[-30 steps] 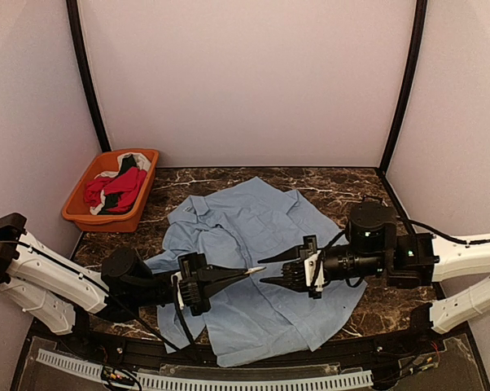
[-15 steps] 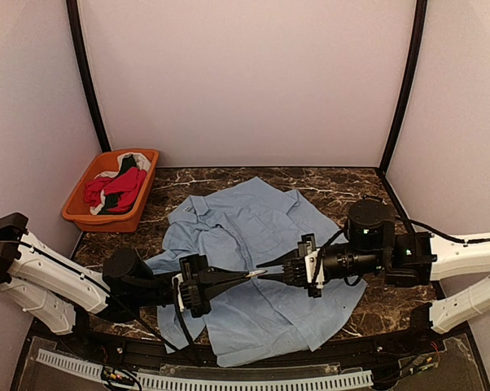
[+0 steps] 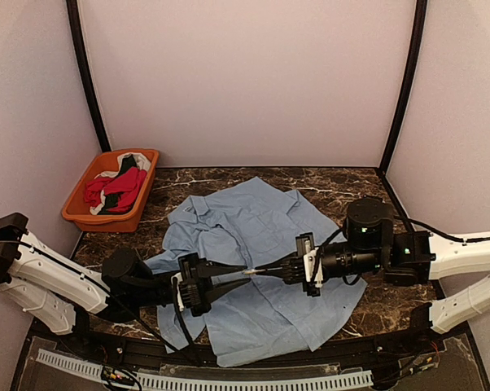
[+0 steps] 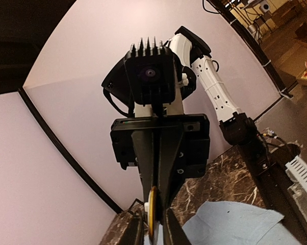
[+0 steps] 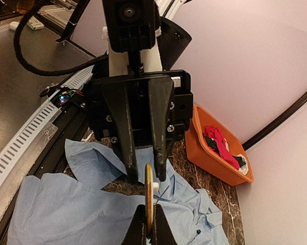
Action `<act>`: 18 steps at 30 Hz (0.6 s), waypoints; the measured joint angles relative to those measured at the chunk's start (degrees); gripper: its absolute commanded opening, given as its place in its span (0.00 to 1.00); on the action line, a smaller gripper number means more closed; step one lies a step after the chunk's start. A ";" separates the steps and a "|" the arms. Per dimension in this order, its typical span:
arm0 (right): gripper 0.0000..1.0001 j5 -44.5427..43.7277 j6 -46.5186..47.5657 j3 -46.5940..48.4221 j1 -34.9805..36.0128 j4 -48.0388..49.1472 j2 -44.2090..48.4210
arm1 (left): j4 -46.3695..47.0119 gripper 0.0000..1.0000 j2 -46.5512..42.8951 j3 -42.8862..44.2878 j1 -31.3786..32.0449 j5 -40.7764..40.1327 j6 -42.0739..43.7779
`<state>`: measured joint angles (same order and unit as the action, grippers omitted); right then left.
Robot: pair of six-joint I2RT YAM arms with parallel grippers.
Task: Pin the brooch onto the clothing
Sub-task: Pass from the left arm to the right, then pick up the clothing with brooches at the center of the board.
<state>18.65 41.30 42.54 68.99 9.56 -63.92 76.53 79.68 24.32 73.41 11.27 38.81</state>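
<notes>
Hanging in the air between the two claws is a single brooch point(image 5: 149, 190), a small pale disc turned edge-on to both wrist cameras, so nothing on its face can be read. It sits above the middle of the clothing and is not touching the cloth.

The right gripper point(image 3: 265, 270) has its two fingers pressed together on the brooch, pinching it by the rim. The left gripper point(image 5: 146, 177) meets it nose to nose from the other side. Its two fingers stand slightly spread, one on each side of the disc, and a sliver of gap shows in the wrist views, so it is not gripping. Both arms reach in low and nearly level, tips meeting over the cloth.

Below them lies the one light blue shirt point(image 3: 253, 220), spread flat but rumpled on the dark marbled table point(image 3: 343, 183). Its collar points toward the far left and its hem reaches the near edge by the arm bases.

Well apart, at the table's far left corner, sits one orange basket point(image 3: 82, 213). It holds a heap of red, black and white garments point(image 3: 115, 189); I cannot tell how many pieces.
</notes>
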 measured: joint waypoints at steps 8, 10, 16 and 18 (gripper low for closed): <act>0.00 1.49 -5.11 1.40 -5.55 -0.98 1.01 | -3.98 0.53 -3.34 -0.22 0.15 -14.40 -5.03; 0.00 2.32 -7.34 2.12 -7.52 -1.68 1.75 | -12.26 0.58 -8.17 1.29 0.15 -21.03 -7.32; 0.00 5.20 -8.02 8.50 -11.02 -9.68 0.04 | -35.34 0.91 -18.99 9.46 -1.97 -37.00 -15.63; 0.00 5.11 -5.18 12.41 -11.30 -15.45 -3.54 | -42.49 0.98 -23.02 10.01 -4.96 -39.21 -20.02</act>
<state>23.77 36.12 54.96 57.69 -5.89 -67.46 34.04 56.66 34.33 68.45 -27.94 18.79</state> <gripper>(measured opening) 0.012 0.901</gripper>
